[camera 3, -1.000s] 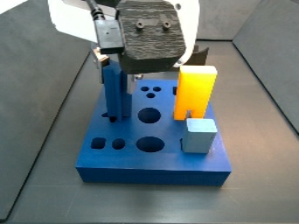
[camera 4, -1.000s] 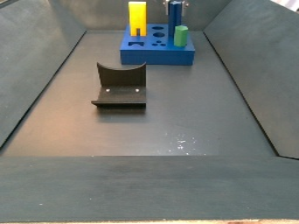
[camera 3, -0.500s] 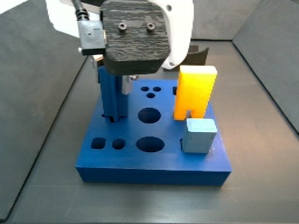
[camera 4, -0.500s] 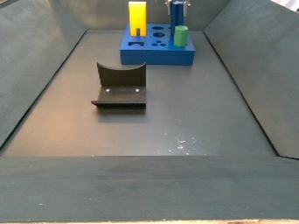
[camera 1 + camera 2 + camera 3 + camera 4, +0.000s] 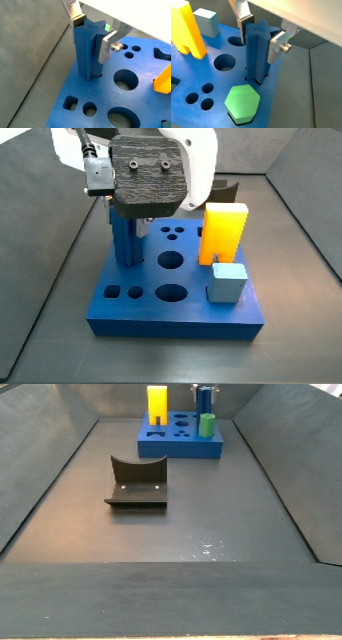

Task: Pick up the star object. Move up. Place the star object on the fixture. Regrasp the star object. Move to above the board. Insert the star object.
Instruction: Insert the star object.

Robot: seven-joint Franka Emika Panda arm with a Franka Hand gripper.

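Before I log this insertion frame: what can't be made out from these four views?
- How deep the star object sits in the board: in both wrist views its lower end vanishes into the hole.
- The green hexagonal peg: hidden by the arm in the near side view.
- The fixture notch: seen from one angle only.

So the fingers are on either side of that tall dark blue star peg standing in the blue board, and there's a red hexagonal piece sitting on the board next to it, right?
Nearly. The hexagonal peg is green, not red, as a wrist view shows. The rest holds: the gripper is above the board, its fingers on either side of the upright star object, whose foot sits in a hole.
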